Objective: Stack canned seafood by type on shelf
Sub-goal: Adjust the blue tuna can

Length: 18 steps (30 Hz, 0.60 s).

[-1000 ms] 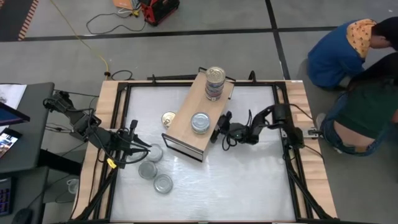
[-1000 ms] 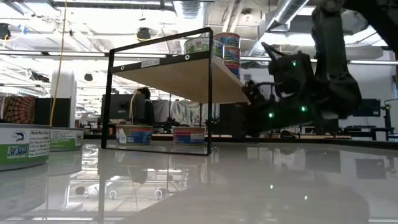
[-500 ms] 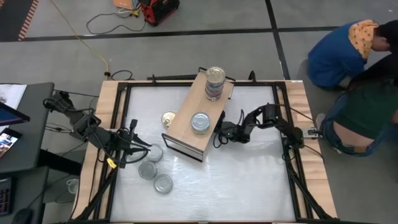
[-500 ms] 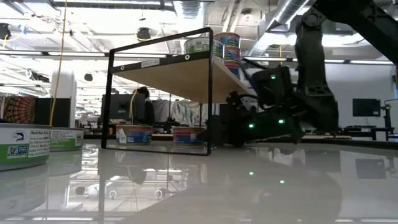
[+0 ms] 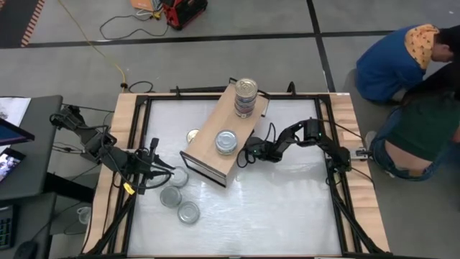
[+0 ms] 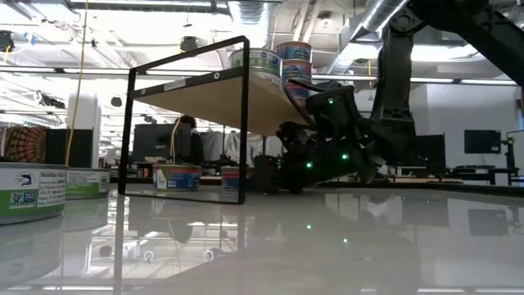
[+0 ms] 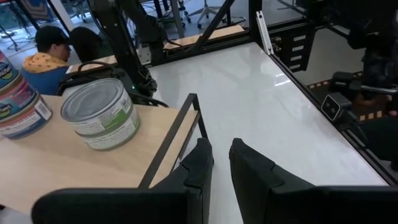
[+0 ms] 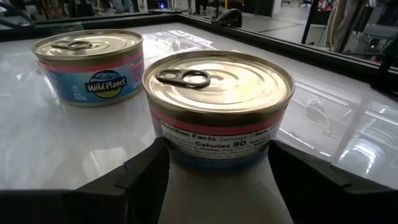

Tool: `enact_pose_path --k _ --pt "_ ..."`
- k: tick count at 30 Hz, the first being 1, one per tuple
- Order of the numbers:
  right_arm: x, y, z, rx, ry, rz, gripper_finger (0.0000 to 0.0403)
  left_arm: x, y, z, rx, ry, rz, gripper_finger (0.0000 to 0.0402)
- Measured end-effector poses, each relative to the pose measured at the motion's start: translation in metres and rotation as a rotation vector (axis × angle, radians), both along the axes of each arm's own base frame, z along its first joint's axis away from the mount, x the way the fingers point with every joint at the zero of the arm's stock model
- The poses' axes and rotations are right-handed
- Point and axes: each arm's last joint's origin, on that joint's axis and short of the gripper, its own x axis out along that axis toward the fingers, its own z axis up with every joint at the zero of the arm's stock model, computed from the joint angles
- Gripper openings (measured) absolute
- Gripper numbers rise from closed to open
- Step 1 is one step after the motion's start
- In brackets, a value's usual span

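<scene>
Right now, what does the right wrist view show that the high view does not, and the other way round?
Only the right wrist view: a gold-lid tin with a pull tab, standing between the fingers of the open right claw, and the Wild Planet label on a second tin.
Only the high view: the shelf, the tin stack and a silver tin on top, and the left claw waiting by three silver tins.
Both: the white tabletop and the right claw.
</scene>
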Motion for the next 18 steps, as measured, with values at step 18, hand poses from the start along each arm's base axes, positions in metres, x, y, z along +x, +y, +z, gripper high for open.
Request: enact_pose_path --k 18 --pt "-0.0037 0.0062 -0.0054 0.0 0.049 0.016 0.0294 0.0001 -0.0002 -0.0003 -0.013 0.005 0.0 0.0049"
